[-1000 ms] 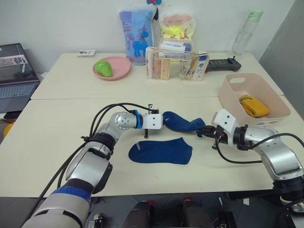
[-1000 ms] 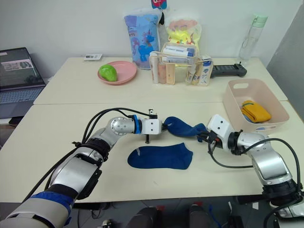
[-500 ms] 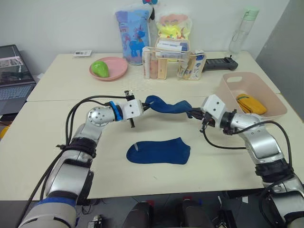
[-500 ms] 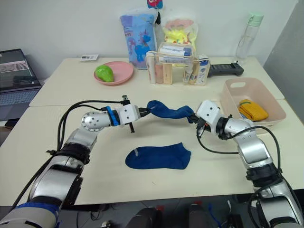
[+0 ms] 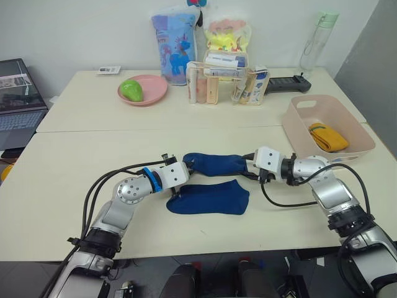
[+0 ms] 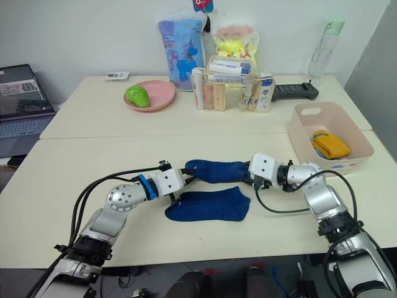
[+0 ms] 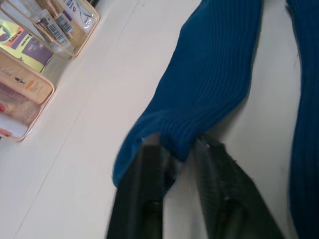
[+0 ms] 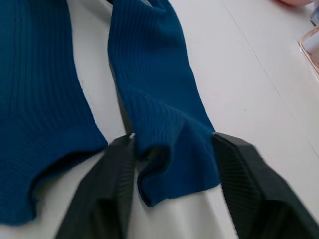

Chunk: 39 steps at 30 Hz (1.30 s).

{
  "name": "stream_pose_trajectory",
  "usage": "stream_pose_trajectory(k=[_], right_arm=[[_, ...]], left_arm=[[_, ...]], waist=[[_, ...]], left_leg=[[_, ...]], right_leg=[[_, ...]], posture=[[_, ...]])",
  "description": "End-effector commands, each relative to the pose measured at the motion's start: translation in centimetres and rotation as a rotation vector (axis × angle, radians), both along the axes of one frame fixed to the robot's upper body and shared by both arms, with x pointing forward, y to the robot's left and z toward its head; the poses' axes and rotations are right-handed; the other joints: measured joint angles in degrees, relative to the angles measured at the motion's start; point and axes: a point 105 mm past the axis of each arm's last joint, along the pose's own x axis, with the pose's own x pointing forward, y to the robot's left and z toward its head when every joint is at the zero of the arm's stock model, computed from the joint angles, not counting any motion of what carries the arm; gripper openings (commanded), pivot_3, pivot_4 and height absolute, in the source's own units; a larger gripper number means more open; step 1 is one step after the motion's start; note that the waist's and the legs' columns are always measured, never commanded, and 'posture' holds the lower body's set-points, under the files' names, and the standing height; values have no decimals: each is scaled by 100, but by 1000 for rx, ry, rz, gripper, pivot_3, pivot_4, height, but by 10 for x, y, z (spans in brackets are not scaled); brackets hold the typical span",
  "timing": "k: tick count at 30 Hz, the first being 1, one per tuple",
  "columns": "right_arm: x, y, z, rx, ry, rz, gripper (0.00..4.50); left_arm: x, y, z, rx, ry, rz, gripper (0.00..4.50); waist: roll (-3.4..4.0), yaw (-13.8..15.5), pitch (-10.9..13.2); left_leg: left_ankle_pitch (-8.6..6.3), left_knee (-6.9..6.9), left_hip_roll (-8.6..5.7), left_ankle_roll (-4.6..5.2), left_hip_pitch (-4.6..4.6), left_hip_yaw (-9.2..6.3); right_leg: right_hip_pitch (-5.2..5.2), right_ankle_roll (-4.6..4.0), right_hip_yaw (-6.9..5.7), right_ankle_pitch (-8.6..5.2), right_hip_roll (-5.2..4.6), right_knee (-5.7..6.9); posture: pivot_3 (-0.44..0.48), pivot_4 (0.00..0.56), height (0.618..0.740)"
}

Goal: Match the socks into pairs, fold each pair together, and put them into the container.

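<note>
You have one navy sock [image 5: 213, 164] laid flat between both grippers: the left gripper [image 7: 175, 158] is letting go of one end, the right gripper [image 8: 172, 149] is open around the other. The second navy sock [image 5: 209, 198] lies flat on the table [image 5: 68, 174] just in front of it, nearly parallel. Grip the first sock again, keep it taut and level, shift it toward yourself until its edges sit over the lying one, then lower both ends together so it doesn't bunch. The container [image 5: 304, 113] waits on your right, a folded yellow pair [image 5: 329, 137] already inside.
</note>
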Motion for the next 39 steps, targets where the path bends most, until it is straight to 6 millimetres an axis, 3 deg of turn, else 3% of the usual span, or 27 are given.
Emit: stream_pose_trajectory(k=[1, 2, 7, 10, 15, 24, 28, 36, 38, 39], right_arm=[[-7, -12, 9, -76, -75, 42, 3955], [-10, -15, 6, -105, -82, 55, 4282], [-18, -26, 1, -190, -132, 94, 4294], [-9, -20, 2, -228, -244, 108, 4294], [1, -6, 4, -224, -330, 140, 4294], [-1, 8, 16, -166, -416, 196, 4294], [-1, 6, 9, -199, -393, 211, 3420], [3, 4, 16, -149, -393, 190, 481], [3, 4, 18, -122, -388, 179, 0], [2, 4, 17, -115, -383, 180, 0]], left_arm=[[-1, 13, 15, 20, -53, 4, 2288], [-1, 18, 17, 27, -62, 5, 2618], [-1, 38, 25, 64, -82, -10, 4247], [4, 47, 28, 106, -124, -51, 4247], [2, 35, 10, 164, -115, -189, 4247], [13, 22, 5, 217, -185, -232, 4247], [17, 21, -4, 231, -160, -227, 3388], [21, 14, -2, 203, -160, -243, 730], [22, 13, -1, 184, -148, -246, 151], [22, 13, 1, 170, -147, -241, 41]], waist=[[0, 0, 0], [0, 1, 0], [1, -1, 0], [1, 5, 0], [1, -4, 0], [1, 28, -1], [1, 31, -1], [1, 31, -2], [2, 32, -2], [3, 32, -3]], left_leg=[[0, -1, 1, 0, 0, -1], [0, -1, 1, 0, 0, -1], [0, -2, 2, 0, 1, 1], [0, -2, 2, 0, 4, 1], [0, -2, 1, -1, 4, 6], [0, -1, -1, 0, 4, 6], [0, 0, -2, 0, 5, 6], [0, 2, -1, 0, 4, 6], [0, 2, -2, 0, 5, 7], [0, 2, -2, 0, 5, 7]], right_leg=[[0, 0, -1, 0, 0, 0], [0, 0, -1, 0, 0, -1], [1, 0, 0, 0, 0, -3], [2, 0, -1, 0, 1, -2], [1, 0, 1, 0, 1, -3], [2, 0, 2, 0, 1, 2], [2, 0, 2, 0, 1, 2], [1, 0, 2, 0, 1, 7], [2, 0, 3, 0, 1, 7], [2, 0, 3, 0, 1, 6]], posture=[[0, 150, 740], [0, 150, 740], [0, 150, 740], [0, 150, 740], [0, 150, 740], [0, 150, 740], [0, 150, 740], [0, 150, 740], [0, 150, 740], [0, 150, 740]])
